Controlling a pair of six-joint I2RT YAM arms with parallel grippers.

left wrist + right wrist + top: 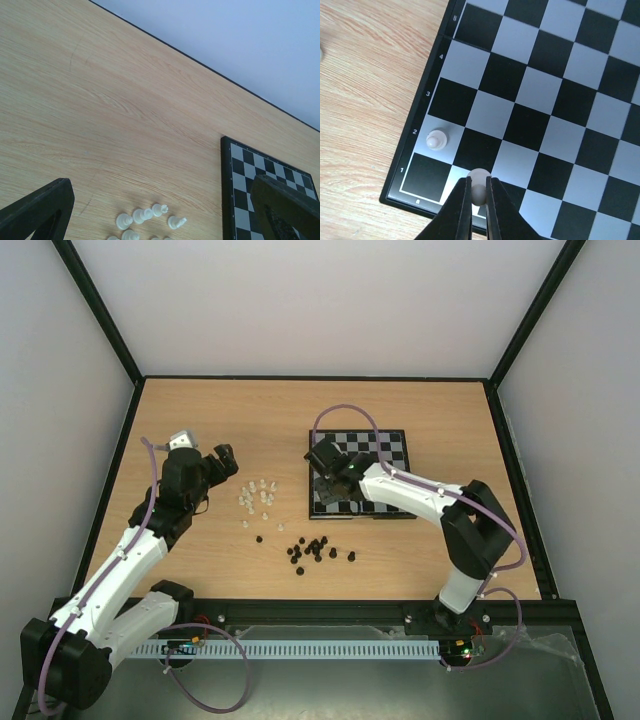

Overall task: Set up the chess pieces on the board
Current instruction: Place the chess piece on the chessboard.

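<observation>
The board (540, 90) is black and grey-white checked; it lies right of centre on the table (385, 445). One white pawn (436, 140) stands on a light square in the second row at the board's edge. My right gripper (479, 196) is shut on another small white chess piece (480, 176), held upright over the first rows beside that pawn, near the board's corner. Several loose white chess pieces (257, 498) lie on the wood left of the board, some tipped over (145, 215). My left gripper (161, 187) hovers open above them, holding nothing (225, 462).
Several small black pieces (315, 550) are scattered on the wood in front of the board. Black frame posts and pale walls bound the table on three sides. The right arm (440, 505) reaches across the board's near right corner.
</observation>
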